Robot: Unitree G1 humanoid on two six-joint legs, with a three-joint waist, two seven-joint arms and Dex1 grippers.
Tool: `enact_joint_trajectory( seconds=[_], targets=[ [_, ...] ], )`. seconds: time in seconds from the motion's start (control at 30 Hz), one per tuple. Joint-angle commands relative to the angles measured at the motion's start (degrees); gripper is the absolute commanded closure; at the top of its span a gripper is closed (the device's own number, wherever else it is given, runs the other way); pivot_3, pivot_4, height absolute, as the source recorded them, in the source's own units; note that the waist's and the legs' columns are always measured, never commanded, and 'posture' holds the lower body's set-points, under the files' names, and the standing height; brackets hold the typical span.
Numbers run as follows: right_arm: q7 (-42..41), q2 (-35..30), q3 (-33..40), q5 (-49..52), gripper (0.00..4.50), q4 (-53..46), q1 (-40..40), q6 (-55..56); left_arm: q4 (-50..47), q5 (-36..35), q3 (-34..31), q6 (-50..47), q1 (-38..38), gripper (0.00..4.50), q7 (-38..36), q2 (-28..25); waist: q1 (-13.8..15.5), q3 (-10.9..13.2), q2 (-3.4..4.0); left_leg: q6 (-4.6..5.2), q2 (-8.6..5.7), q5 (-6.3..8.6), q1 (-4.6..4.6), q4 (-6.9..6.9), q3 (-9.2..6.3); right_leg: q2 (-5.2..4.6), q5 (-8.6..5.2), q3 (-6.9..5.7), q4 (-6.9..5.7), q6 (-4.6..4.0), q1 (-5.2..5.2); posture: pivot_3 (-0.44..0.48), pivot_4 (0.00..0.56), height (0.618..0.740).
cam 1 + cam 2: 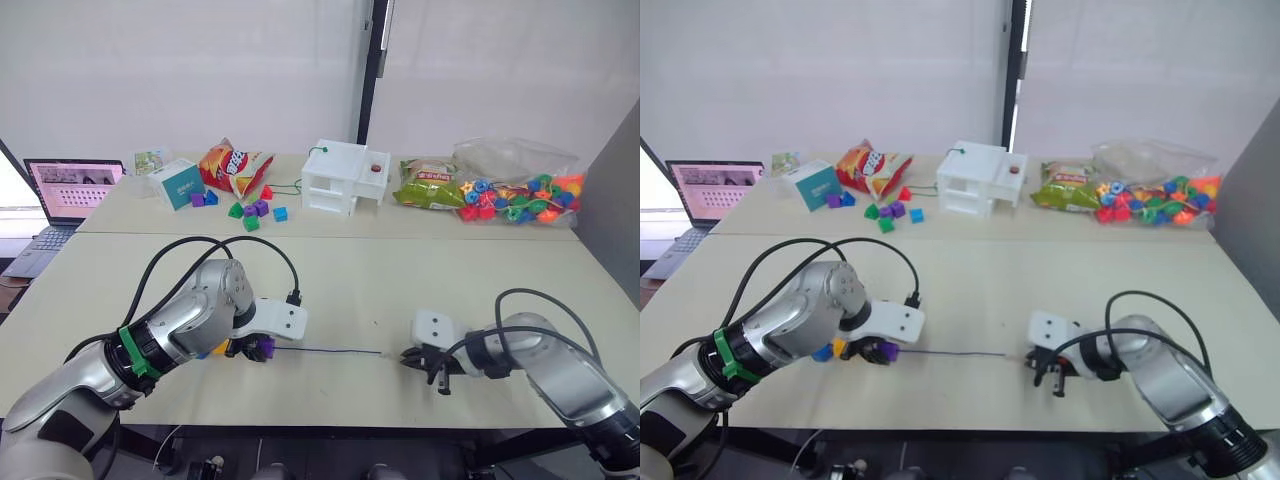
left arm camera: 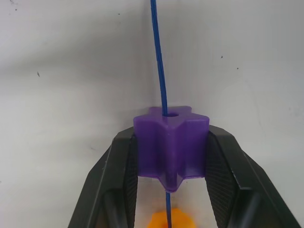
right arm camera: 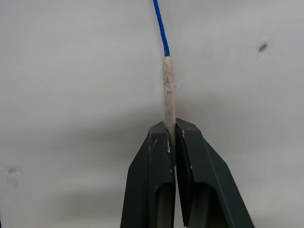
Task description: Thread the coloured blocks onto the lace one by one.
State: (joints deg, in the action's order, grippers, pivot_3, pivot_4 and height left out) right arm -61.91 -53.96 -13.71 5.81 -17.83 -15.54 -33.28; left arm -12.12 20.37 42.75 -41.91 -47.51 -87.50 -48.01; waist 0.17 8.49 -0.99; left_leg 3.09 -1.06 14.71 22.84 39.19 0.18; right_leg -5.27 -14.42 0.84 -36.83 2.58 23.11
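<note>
My left gripper [image 2: 171, 138] is shut on the purple block [image 2: 171, 147], low over the near table. The dark-blue lace [image 2: 159, 61] runs through the block's hole. A yellow block [image 2: 171, 219] sits on the lace just behind it, and a blue block [image 1: 822, 352] lies beyond that, under my left forearm. From the purple block [image 1: 265, 347] the lace [image 1: 330, 350] stretches straight right along the table to my right gripper [image 1: 412, 357]. That gripper [image 3: 171, 126] is shut on the lace's pale stiff tip [image 3: 167, 90].
On the far table stand a laptop [image 1: 70, 190], a teal box [image 1: 180, 183], a crisp bag [image 1: 232, 165], loose small blocks [image 1: 250, 210], a white toy house [image 1: 343, 177], a green snack bag [image 1: 428, 185] and a clear bag of beads [image 1: 515, 190].
</note>
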Motion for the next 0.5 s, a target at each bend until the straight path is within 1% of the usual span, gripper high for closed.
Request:
enact_joint_trajectory(
  seconds=[0.03,0.17,0.27,0.33,0.5],
  targets=[
    [1.0,-4.7,5.6,-1.3,4.50,5.1,3.9,2.0,3.9,1.4,0.0,1.9,3.8,3.11,-0.5,-4.9,-0.2,0.0,0.00,0.00,0.01,0.00,-0.02,-0.01,0.00,0.01,-0.01,0.00,0.00,-0.01,-0.02,0.000,0.150,0.740],
    [2.1,-7.3,9.7,-1.2,4.50,8.0,7.1,3.5,5.4,2.1,-2.0,3.4,5.8,3.11,0.3,-7.1,-0.4,0.0,0.00,0.01,0.04,0.00,-0.18,-0.05,0.04,0.02,-0.03,0.03,-0.02,-0.05,-0.12,0.000,0.150,0.740],
    [2.7,-7.7,11.4,-1.0,4.50,8.5,8.3,3.9,6.3,2.5,-3.3,4.3,6.9,3.11,0.8,-7.9,-0.7,0.0,0.00,0.01,0.06,0.01,-0.61,-0.21,0.05,0.03,-0.11,0.05,0.09,-0.07,-0.57,0.000,0.150,0.740],
    [2.8,-7.4,11.6,-0.6,4.50,7.6,8.6,3.4,7.0,2.9,-4.1,4.3,7.5,3.11,1.6,-7.8,-0.9,0.0,0.02,0.03,0.05,0.02,-0.83,-0.26,0.05,0.00,-0.31,0.05,0.10,-0.06,-0.79,0.000,0.150,0.740],
    [2.4,-7.2,10.5,-0.3,4.50,5.9,9.1,2.0,6.9,3.4,-4.9,4.2,8.6,3.11,1.9,-7.4,-0.9,-0.1,0.20,0.03,0.06,0.02,-0.86,-0.29,0.05,0.03,-0.34,0.08,0.05,-0.07,-0.79,0.000,0.150,0.740]
  ],
)
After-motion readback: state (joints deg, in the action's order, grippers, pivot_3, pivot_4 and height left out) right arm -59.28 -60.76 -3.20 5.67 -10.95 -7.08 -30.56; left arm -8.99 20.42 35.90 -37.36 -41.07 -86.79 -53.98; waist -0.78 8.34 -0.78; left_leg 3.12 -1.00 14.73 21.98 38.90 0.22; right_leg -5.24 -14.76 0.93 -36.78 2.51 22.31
